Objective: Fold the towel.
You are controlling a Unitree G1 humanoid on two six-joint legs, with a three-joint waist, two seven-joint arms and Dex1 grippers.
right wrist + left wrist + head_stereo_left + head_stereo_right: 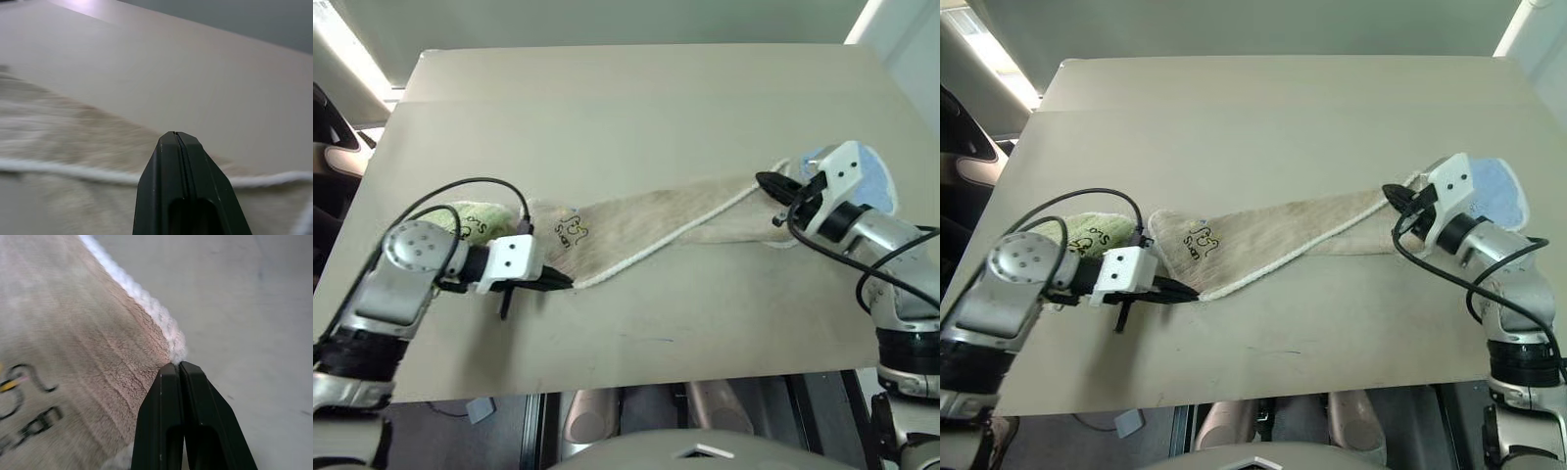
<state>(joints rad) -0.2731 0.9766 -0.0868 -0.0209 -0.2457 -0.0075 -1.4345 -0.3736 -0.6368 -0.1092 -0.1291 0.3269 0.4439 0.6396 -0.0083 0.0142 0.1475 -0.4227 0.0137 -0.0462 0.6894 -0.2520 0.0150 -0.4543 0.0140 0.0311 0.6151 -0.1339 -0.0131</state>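
Beige terry, the towel [656,225] stretches across the tabletop [636,108] toward its near edge, the left gripper [560,281] pinched on an end and the right gripper shut and empty above the cloth. The opening fold appears in hand; next, one end likely must travel over the other.

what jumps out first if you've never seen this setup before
A beige towel stretches in a long band across the tan table, with one end pinched by the left gripper. The left gripper is shut on its white corded corner near the dark embroidered mark, while the right gripper is shut and empty over the towel's right part. A green towel lies behind the left arm, a light blue one behind the right.
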